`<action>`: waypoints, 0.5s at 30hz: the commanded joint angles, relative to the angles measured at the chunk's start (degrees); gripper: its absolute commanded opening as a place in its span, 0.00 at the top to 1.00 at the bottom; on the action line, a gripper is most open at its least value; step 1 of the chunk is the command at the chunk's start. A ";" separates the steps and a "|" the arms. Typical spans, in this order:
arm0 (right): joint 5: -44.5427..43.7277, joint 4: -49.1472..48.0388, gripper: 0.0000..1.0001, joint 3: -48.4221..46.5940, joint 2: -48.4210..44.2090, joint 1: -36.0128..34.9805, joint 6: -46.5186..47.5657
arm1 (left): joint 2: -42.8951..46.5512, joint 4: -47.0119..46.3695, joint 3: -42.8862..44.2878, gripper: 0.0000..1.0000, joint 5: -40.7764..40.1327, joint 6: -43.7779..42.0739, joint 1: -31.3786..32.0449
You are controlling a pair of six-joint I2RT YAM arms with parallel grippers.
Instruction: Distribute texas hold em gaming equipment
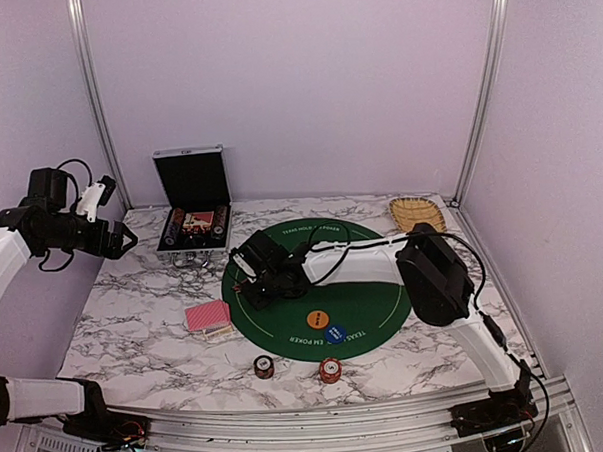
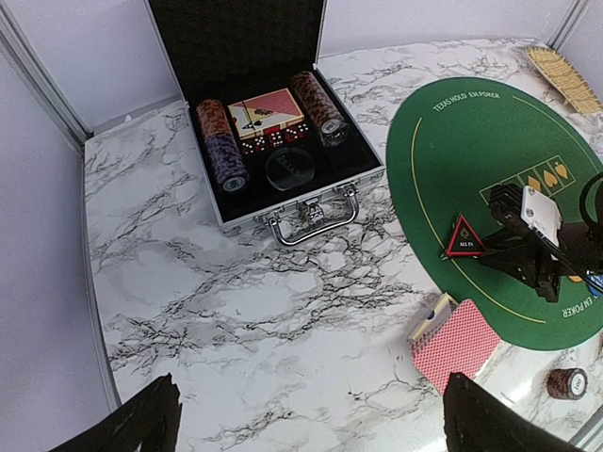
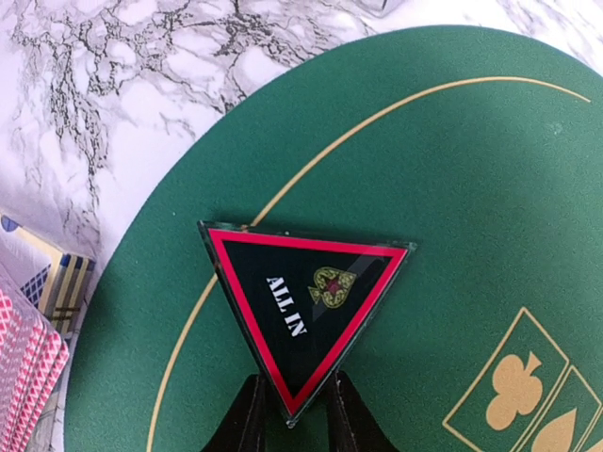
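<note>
1. The marbled desk (image 1: pixel 136 323) carries a round green mat (image 1: pixel 374 283) at its middle.
2. The right arm (image 1: pixel 434 275) reaches from the near right corner leftward across the mat, wrist low.
3. The left arm (image 1: pixel 12 249) is raised over the desk's left edge, with the left claw (image 1: pixel 120 240) spread wide and empty.
4. The card deck (image 1: pixel 207 315) lies beside the mat's left rim.
5. The triangular marker (image 3: pixel 306 306) is at the mat's left part, one tip between the right claw's open fingers.

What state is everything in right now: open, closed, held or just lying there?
Black case: open, lid upright.
Left end effector: open, empty.
Right end effector: opening around ALL IN marker.
ALL IN marker: lying loose on the mat.
Card deck: face down, untouched.
</note>
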State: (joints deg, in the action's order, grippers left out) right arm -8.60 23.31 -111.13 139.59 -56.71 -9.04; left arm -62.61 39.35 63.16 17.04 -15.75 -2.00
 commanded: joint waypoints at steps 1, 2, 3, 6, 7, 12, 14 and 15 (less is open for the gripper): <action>0.23 1.29 0.77 -3.89 2.21 0.98 -1.15 | 0.55 2.28 -0.30 0.01 0.93 -1.16 -0.20; 0.20 1.30 0.77 -4.06 2.14 1.03 -1.16 | 0.56 2.28 -0.40 0.01 0.94 -1.25 -0.21; 0.17 1.36 0.75 -4.17 1.91 0.99 -1.16 | 0.56 2.42 -0.40 0.01 1.03 -1.31 -0.22; 0.03 2.09 0.65 -3.72 -0.35 1.03 -1.24 | 0.47 2.65 -0.34 0.01 0.90 -1.49 -0.25; -0.19 2.29 0.60 -3.17 -1.53 0.99 -1.31 | 0.34 2.80 -0.20 0.01 0.83 -1.68 -0.25; -2.85 1.49 0.33 6.16 -11.41 0.99 -2.84 | -0.06 3.38 0.85 0.01 0.43 -2.10 -0.26; -3.80 1.67 0.26 11.40 -15.53 0.99 -3.83 | -0.02 3.52 1.04 0.01 0.77 -2.10 -0.24; -4.12 1.73 0.23 14.10 -17.43 0.99 -4.43 | 0.01 3.60 1.04 0.01 0.89 -2.23 -0.24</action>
State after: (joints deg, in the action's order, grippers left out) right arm -9.91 24.58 -102.72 131.11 -55.96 -11.14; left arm -62.61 41.06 63.13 17.08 -17.12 -2.00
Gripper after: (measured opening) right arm 0.732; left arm 0.989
